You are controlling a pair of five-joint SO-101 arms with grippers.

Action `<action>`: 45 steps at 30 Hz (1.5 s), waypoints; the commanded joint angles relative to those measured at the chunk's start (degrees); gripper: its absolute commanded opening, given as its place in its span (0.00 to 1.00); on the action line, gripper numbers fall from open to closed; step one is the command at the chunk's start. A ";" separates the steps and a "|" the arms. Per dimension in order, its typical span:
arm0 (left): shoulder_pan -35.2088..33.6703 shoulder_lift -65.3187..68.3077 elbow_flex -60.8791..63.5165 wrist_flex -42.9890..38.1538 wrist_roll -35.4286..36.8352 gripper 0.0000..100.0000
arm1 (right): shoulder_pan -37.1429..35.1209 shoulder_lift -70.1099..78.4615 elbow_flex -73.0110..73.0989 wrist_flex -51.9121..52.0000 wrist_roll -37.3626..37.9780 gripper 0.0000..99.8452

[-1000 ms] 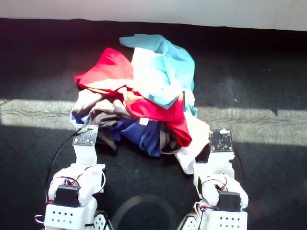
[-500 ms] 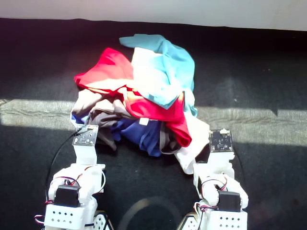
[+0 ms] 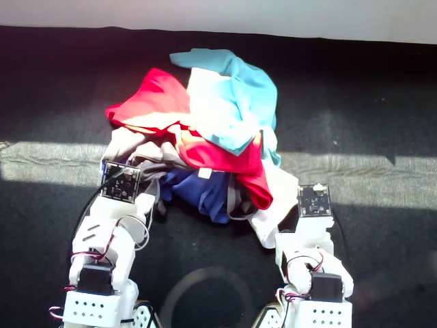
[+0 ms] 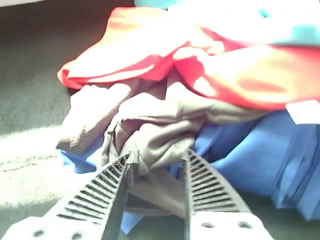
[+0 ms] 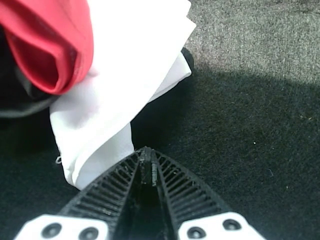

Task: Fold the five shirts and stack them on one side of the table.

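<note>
The table is covered in a dark, carpet-like fabric, with a pale band of sunlight lying across it from side to side and a light wall along its far edge. In the middle sits one loose heap of unfolded shirts. A light blue shirt lies on top, a red shirt spreads under it, and a dark blue shirt shows at the near side. A white shirt trails out toward the right arm, most of it buried under the red one.

A grey shirt is bunched at the heap's near left edge, where the left arm leans in. The left gripper has its jaws apart, over that grey cloth. Whether the fingers actually press on it, I cannot tell.

The right gripper has its jaws together and holds nothing; it hangs over bare table just beside the white shirt's loose corner.

The shirts are so tangled that it is hard to make out where each one ends — the grey one runs under the red and dark blue and is lost there.
</note>
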 commanded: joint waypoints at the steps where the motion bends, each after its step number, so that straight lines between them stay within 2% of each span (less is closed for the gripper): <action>1: 1.01 0.40 -6.02 -2.20 2.81 0.18 | 2.51 -0.22 2.77 -1.19 0.53 0.01; 4: 1.36 2.68 -11.91 -2.20 4.48 0.19 | 3.30 -0.22 -0.31 -1.27 0.53 0.01; 6: 2.33 8.84 -16.66 -2.20 4.48 0.19 | 3.30 -0.22 -2.07 -1.45 0.62 0.01; 11: 4.62 36.62 -35.30 -2.11 5.10 0.19 | 3.47 0.31 -10.95 -1.36 0.62 0.01; 13: 6.20 49.89 -44.44 -1.58 8.26 0.20 | 3.47 0.40 -14.20 -1.36 0.62 0.01; 17: 10.24 73.80 -63.08 5.89 19.08 0.28 | 3.56 0.48 -18.86 -0.92 0.62 0.01; 19: 11.38 84.88 -71.78 9.05 22.95 0.29 | 3.56 1.10 -20.26 -0.92 1.23 0.01; 22: 11.74 99.56 -82.95 13.27 25.85 0.29 | 3.65 5.32 -23.69 -1.01 5.10 0.01; 26: 10.15 114.51 -95.25 20.92 26.81 0.29 | 3.65 15.34 -34.15 -1.36 5.54 0.01; 30: 6.73 121.63 -103.52 29.45 26.73 0.29 | 3.65 28.44 -49.45 -1.45 5.45 0.01; 34: 4.53 124.62 -107.74 32.18 26.37 0.29 | 3.56 42.42 -63.60 -1.10 5.45 0.01; 36: 4.44 126.29 -108.18 32.00 24.26 0.23 | 3.56 48.48 -69.14 -1.01 5.45 0.01; 39: 2.86 129.71 -108.53 32.18 20.84 0.03 | 3.56 55.60 -75.30 -1.01 5.36 0.01; 40: 1.54 130.51 -108.26 32.35 20.22 0.00 | 3.65 57.45 -76.88 -1.01 5.36 0.01; 41: -0.13 131.21 -108.26 33.23 19.25 0.03 | 3.65 58.86 -78.20 -1.01 5.36 0.01; 45: -9.80 131.82 -108.70 36.31 12.22 0.01 | 3.74 62.64 -80.31 -1.36 5.71 0.01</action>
